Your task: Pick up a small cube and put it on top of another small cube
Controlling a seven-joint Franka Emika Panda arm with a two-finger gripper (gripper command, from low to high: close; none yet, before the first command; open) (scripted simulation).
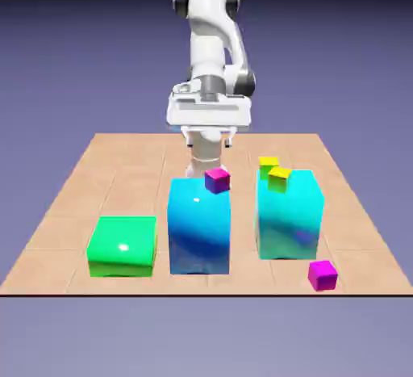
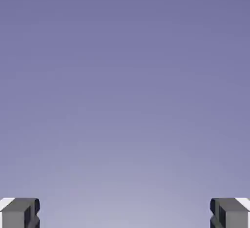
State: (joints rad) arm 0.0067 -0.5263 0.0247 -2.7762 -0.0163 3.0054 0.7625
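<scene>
white robot arm (image 1: 208, 40) stood at the far side of the light-brown tiled table (image 1: 121, 173), above and behind the blocks. its two-finger gripper (image 1: 209, 138) was open — grey tips (image 2: 22, 213) wide apart in the hand view, only blue-violet backdrop (image 2: 125, 90) between them, nothing held.

bright-magenta small plain cube (image 1: 323, 275): on the table near the front edge, toward the exterior view's right, just in front of the cyan block and apart from it. a second cube, small and pink-magenta (image 1: 217, 180), showed at the top of the tall glossy blue block (image 1: 199, 230), over its corner on the exterior view's right; it looked to be resting up there, contact hard to tell.

tall glossy cyan block (image 1: 289, 218) stood to the right of the blue one, with a gap between. two tiny yellow cubes showed at its top — one (image 1: 280, 179) overlapped the other (image 1: 268, 165) in the view, touching or not couldn't be told. low glossy green block (image 1: 123, 246) sat on the exterior view's left, apart from the blue one.
</scene>
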